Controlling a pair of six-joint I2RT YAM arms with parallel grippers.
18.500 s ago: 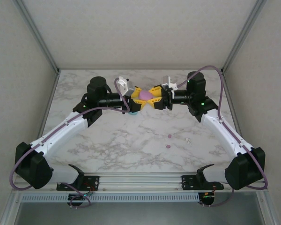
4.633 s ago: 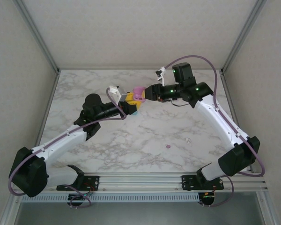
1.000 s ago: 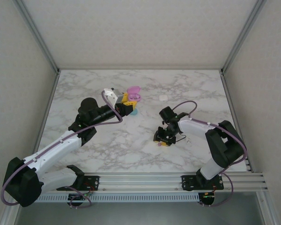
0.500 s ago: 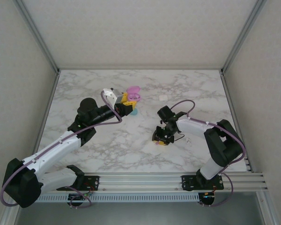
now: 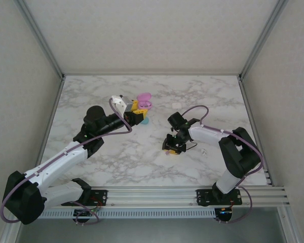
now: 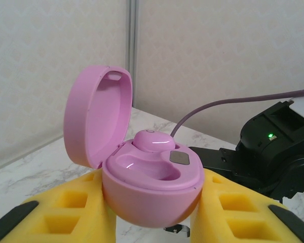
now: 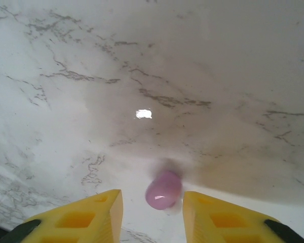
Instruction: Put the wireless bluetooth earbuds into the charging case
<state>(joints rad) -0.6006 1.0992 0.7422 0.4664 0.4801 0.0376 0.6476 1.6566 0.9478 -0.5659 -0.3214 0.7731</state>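
My left gripper is shut on an open pink charging case, which it holds up off the table at the back. The case lid stands up on the left. One pink earbud sits in the far well, and the near well is bare. My right gripper is down at the marble table, pointing at it. A second pink earbud lies on the marble between its yellow fingers, with a gap on each side. Its jaws are open.
A small teal thing lies on the table under the left gripper. A white piece rests near the back centre, and a tiny white bit lies right of the right gripper. Walls stand close on three sides.
The right gripper has come down from high up to the table. The left arm and the pink case have moved a little to the left.
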